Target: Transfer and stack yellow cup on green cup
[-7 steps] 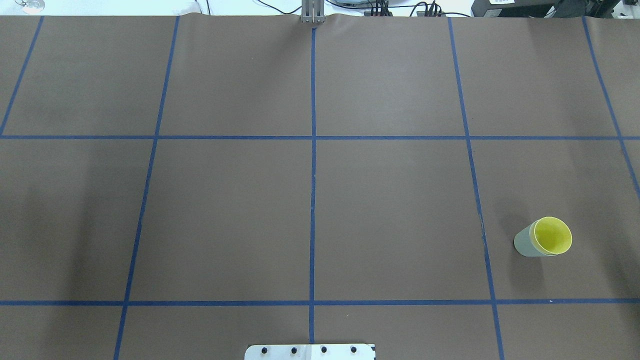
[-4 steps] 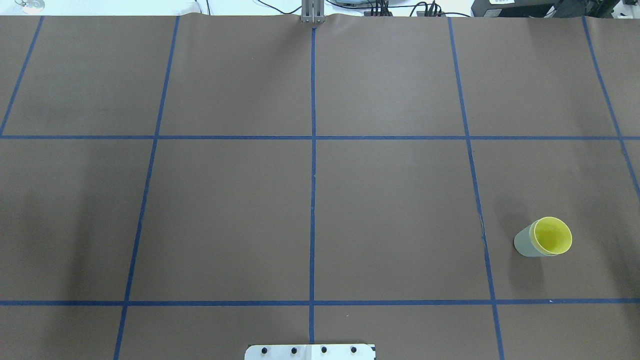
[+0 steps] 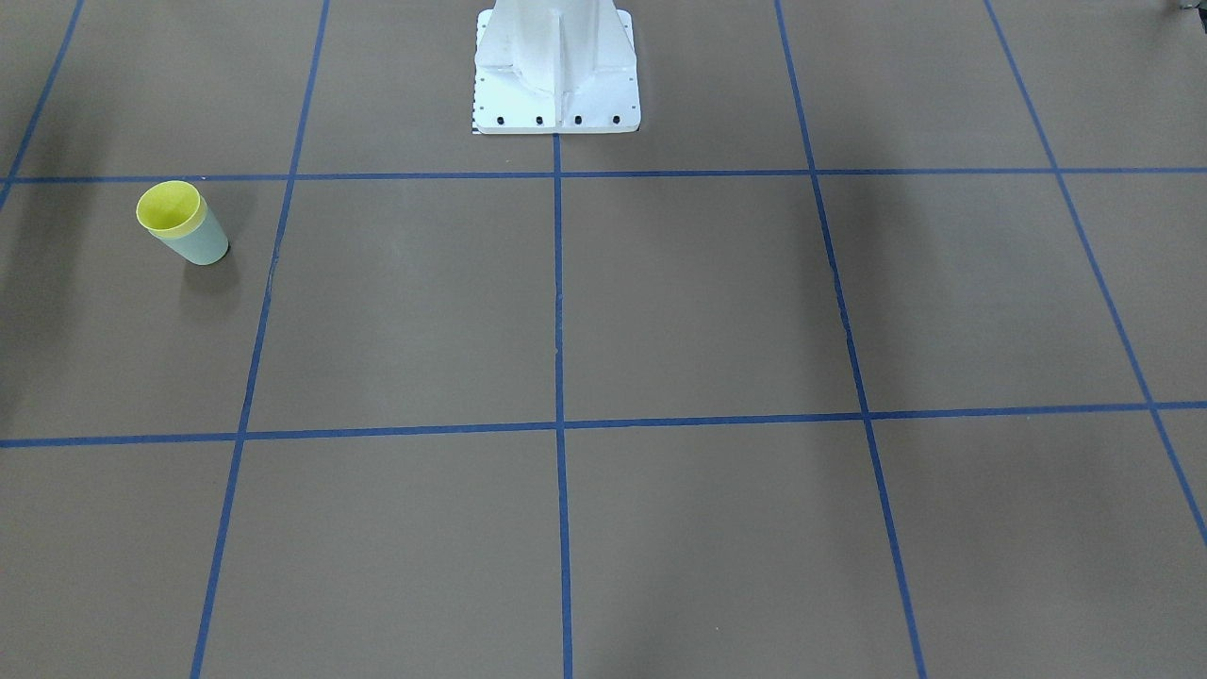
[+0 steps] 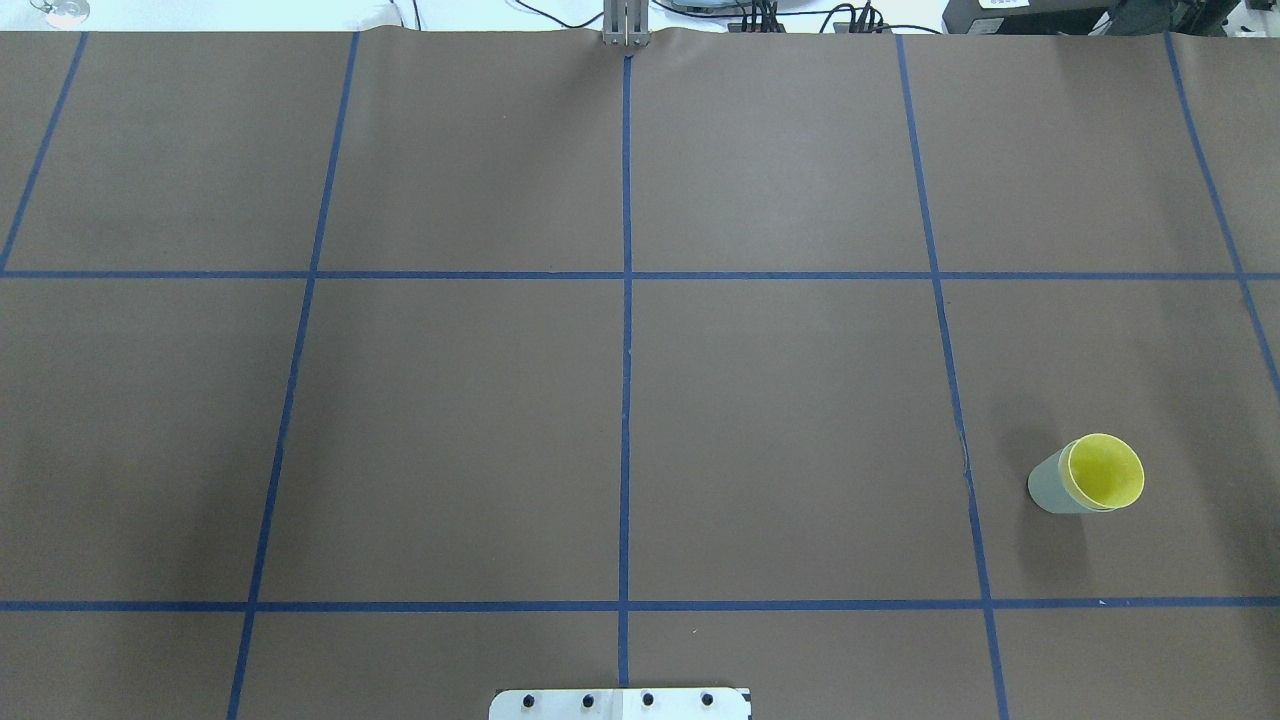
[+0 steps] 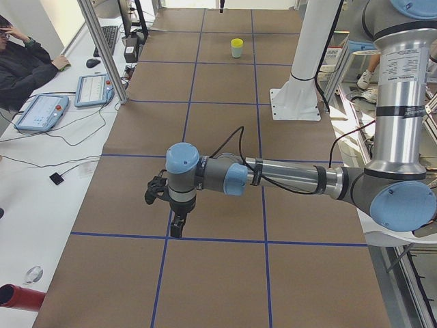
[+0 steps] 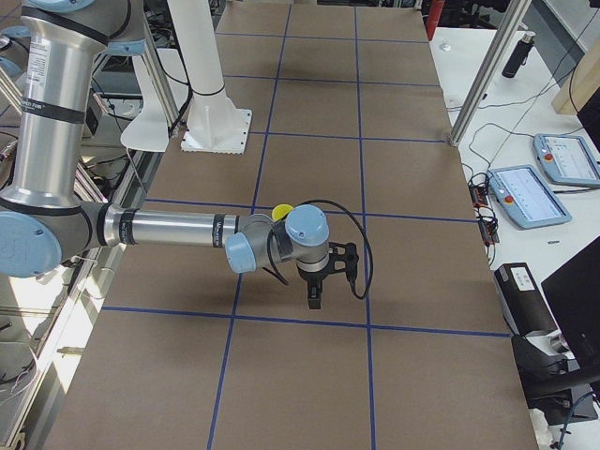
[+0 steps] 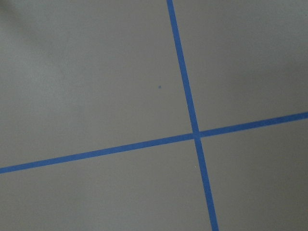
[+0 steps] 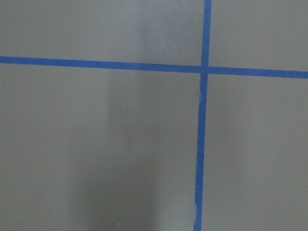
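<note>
The yellow cup (image 4: 1103, 472) sits nested inside the green cup (image 4: 1048, 484), and the pair stands upright at the table's right near side. The pair also shows in the front-facing view, yellow cup (image 3: 170, 207) in green cup (image 3: 200, 245). Neither gripper shows in the overhead or front-facing views. My left gripper (image 5: 176, 229) shows only in the exterior left view, pointing down over the left part of the table, far from the cups. My right gripper (image 6: 313, 298) shows in the exterior right view and at the top edge of the exterior left view, close to the cups. I cannot tell whether either is open or shut.
The brown table cover carries a grid of blue tape lines (image 4: 626, 300). The robot's white base pedestal (image 3: 554, 66) stands at the table's middle near edge. Operator tablets (image 5: 41, 113) and cables lie beyond the far edge, where a person sits.
</note>
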